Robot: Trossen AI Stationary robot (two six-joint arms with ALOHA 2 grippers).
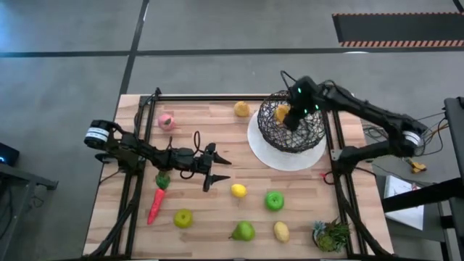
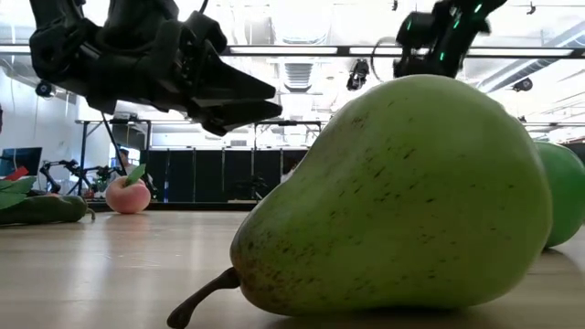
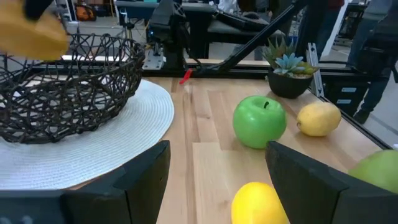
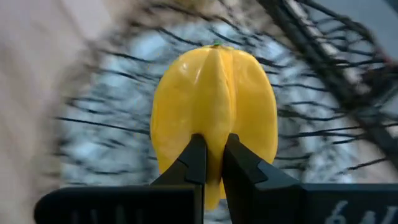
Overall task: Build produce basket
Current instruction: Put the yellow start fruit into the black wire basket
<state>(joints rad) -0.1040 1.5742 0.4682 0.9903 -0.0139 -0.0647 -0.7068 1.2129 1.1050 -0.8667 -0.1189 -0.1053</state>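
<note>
Yellow ridged fruit (image 4: 214,118) pinched in the right claw (image 4: 212,163), hanging over the basket (image 1: 291,123) | step: drop-off | next: lower, release inside | left claw (image 1: 215,168) wide, empty, near the lemon (image 1: 238,191) left of the basket

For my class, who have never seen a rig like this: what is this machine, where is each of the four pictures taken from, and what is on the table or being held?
Two dark robot arms work at a wooden table. One picture looks down from above, one level across the tabletop, and one from each wrist. The right gripper is shut on a ridged yellow toy fruit over the dark woven wire basket, which stands on a flat white plate. The left gripper hangs open mid-table. Loose toys include a green pear, a green apple and a pink peach.
</note>
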